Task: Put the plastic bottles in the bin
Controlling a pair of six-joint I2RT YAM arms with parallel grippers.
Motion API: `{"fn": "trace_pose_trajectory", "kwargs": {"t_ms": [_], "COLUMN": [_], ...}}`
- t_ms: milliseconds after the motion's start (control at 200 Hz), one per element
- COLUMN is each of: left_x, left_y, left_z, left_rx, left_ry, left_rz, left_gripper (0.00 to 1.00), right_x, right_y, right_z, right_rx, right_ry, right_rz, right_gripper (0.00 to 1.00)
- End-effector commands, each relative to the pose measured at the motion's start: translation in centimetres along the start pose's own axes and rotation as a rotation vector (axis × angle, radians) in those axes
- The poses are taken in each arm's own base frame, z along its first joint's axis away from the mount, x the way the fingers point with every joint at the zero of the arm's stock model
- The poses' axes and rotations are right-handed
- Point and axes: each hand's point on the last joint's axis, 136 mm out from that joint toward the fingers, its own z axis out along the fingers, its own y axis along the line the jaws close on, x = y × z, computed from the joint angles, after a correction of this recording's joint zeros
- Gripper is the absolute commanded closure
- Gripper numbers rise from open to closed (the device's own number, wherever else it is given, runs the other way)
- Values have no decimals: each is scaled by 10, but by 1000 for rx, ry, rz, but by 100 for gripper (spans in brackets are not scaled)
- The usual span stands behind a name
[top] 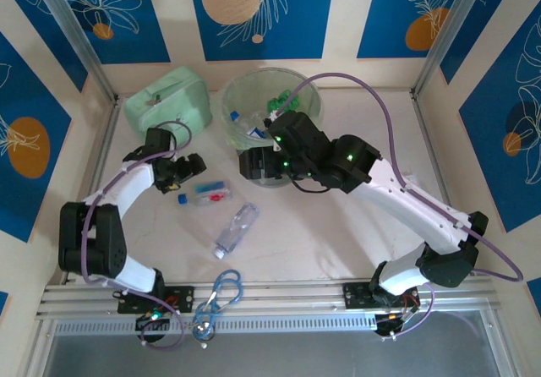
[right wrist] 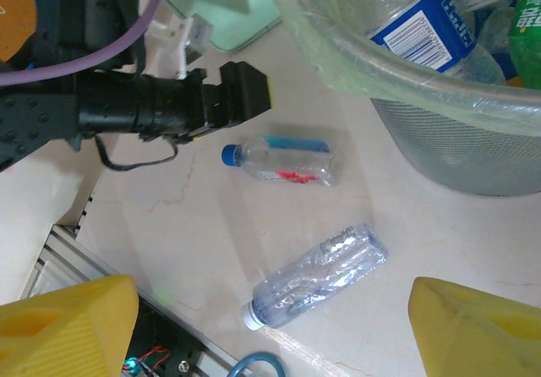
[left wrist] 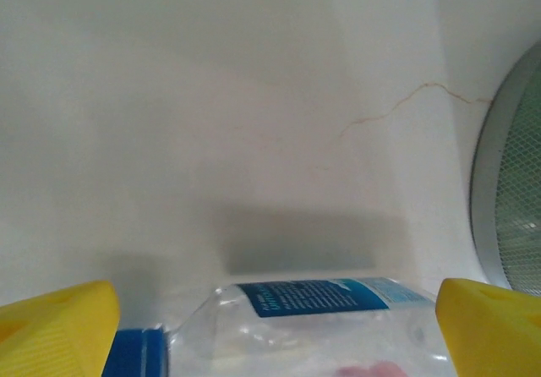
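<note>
A clear bottle with a blue cap and blue label (top: pixel 207 193) lies on the table left of centre. My left gripper (top: pixel 188 169) is just beside it and open. In the left wrist view the same bottle (left wrist: pixel 313 322) lies lengthwise between the yellow fingertips (left wrist: pixel 59 330), untouched by them. A second clear bottle with a white cap (top: pixel 235 230) lies nearer the front; my right gripper (right wrist: pixel 272 314) hangs open at the front of the bin. The bin (top: pixel 314 106) at the back holds several bottles, clear (right wrist: pixel 423 22) and green (top: pixel 283 101).
A mint-green zip case (top: pixel 169 100) sits left of the bin. A blue stethoscope (top: pixel 221 292) lies by the table's front edge. The right arm (top: pixel 355 161) stretches across in front of the bin. The bin's side (left wrist: pixel 511 199) is close on the left gripper's right.
</note>
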Motion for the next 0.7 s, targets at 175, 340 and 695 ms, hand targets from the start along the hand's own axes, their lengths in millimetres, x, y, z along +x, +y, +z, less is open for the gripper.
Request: {"fn": "trace_pose_trajectory", "kwargs": {"t_ms": [175,340,695], "left_x": [18,48,98], "left_y": [-37,-43,-44], "left_z": [1,-3,-1], "left_rx": [132,132,114], "left_ry": [84,138,243], "left_rz": [161,217,286], "left_gripper": [0,0,4], "right_x": [-4,-6,-7], "right_y": [12,6,-6], "right_z": [-11,-18,-31], "right_rx": [-36,-20,-11], "right_ry": [-30,-47,-67], "right_rz": [8,10,34], "right_gripper": [16,16,15]}}
